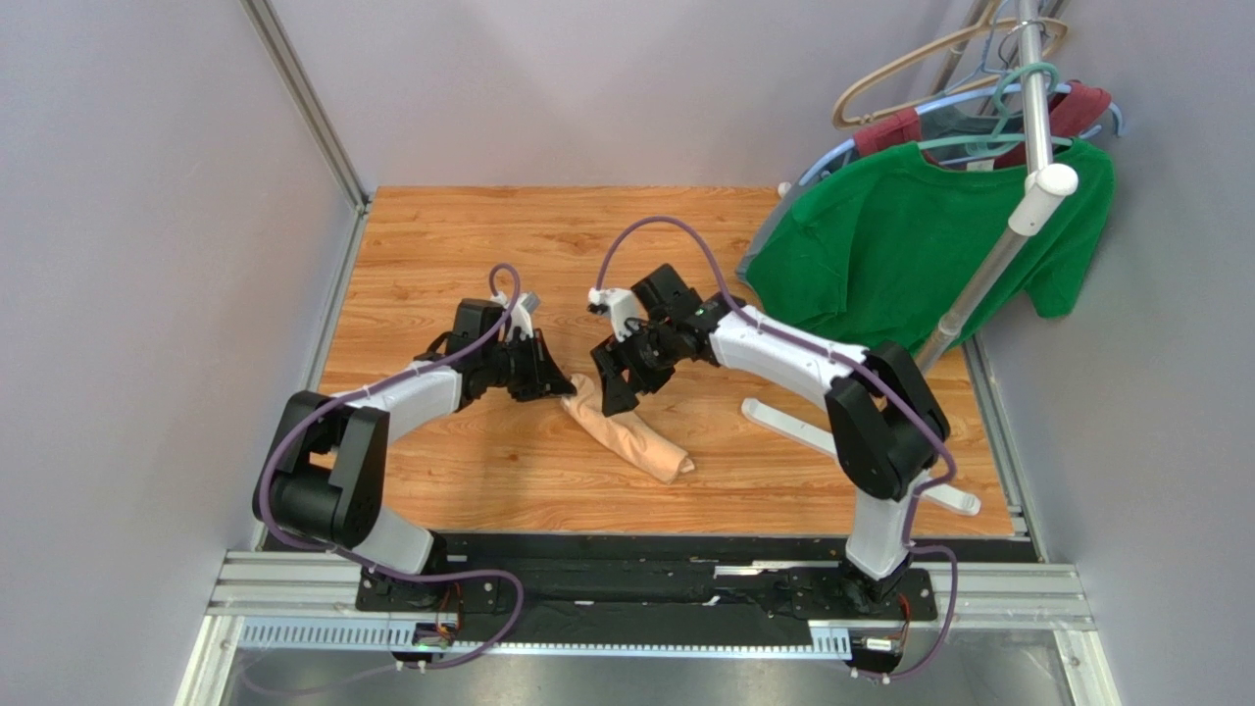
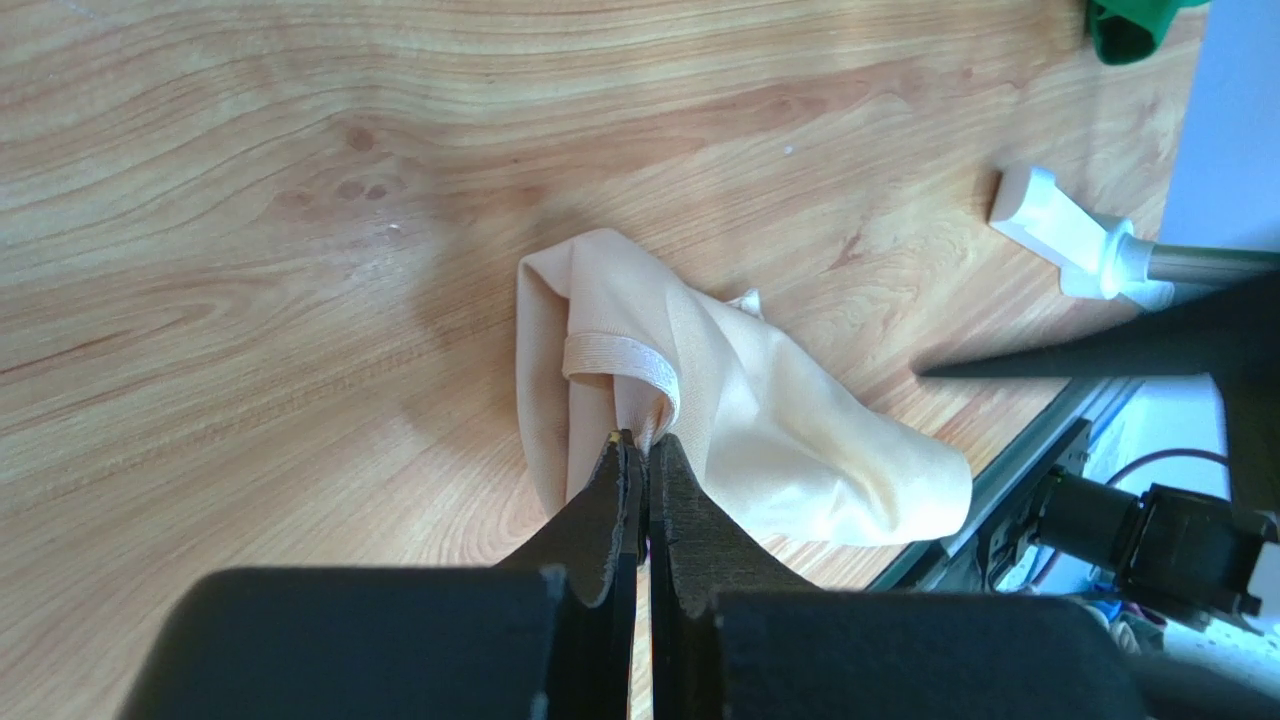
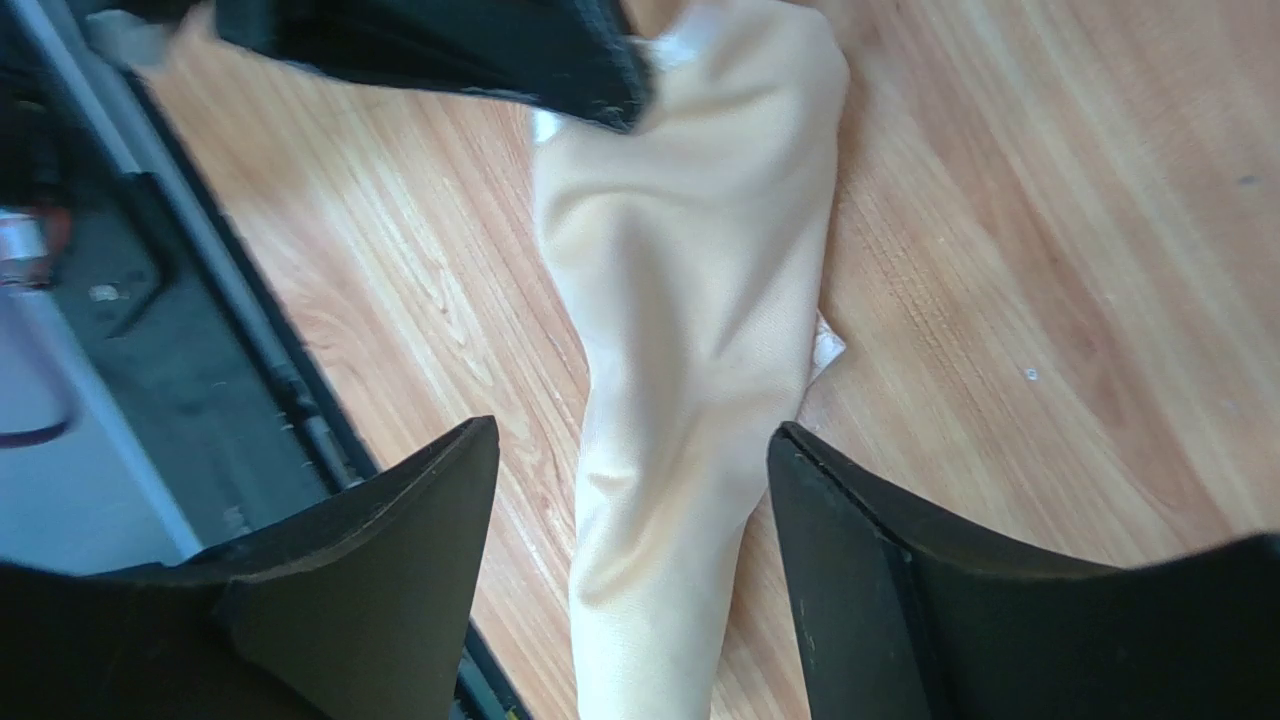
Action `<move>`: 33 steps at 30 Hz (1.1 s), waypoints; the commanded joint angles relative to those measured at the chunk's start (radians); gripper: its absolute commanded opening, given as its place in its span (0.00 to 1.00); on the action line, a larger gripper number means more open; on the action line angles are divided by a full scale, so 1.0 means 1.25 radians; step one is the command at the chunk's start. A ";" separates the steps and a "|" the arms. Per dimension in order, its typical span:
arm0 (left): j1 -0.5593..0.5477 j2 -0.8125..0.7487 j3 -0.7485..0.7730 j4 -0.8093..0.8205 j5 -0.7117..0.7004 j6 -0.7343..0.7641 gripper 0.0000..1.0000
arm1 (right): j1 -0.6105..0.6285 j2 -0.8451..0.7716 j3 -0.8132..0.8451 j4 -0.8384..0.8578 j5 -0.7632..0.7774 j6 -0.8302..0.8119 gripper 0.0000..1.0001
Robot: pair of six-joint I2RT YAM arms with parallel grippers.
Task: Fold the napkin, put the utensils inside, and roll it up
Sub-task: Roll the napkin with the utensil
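Note:
The peach-tan napkin [image 1: 637,433] lies rolled into a long bundle on the wooden table, running from between the two grippers toward the near edge. My left gripper [image 1: 566,386] is shut, its tips [image 2: 646,441] pinching the hemmed fold at the napkin's [image 2: 766,428] far end. My right gripper [image 1: 616,391] hovers just above the roll, open, with the napkin [image 3: 691,300] running between its spread fingers [image 3: 634,432] and touching neither. A small white bit [image 3: 825,348] pokes out beside the roll; the utensils are otherwise hidden.
A clothes rack with a green T-shirt [image 1: 913,243] and hangers stands at the back right. Its white legs [image 1: 803,427] lie on the table right of the napkin. A black rail [image 1: 663,552] runs along the near edge.

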 commanded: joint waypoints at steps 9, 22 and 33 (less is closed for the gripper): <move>-0.003 0.028 0.031 0.000 0.001 -0.023 0.00 | 0.281 -0.063 -0.134 0.155 0.639 -0.059 0.74; 0.003 0.036 0.038 -0.003 0.004 -0.016 0.00 | 0.305 -0.012 -0.210 0.233 0.617 -0.069 0.70; 0.029 -0.004 0.037 0.015 0.010 -0.017 0.45 | 0.184 0.020 -0.203 0.163 0.304 -0.012 0.32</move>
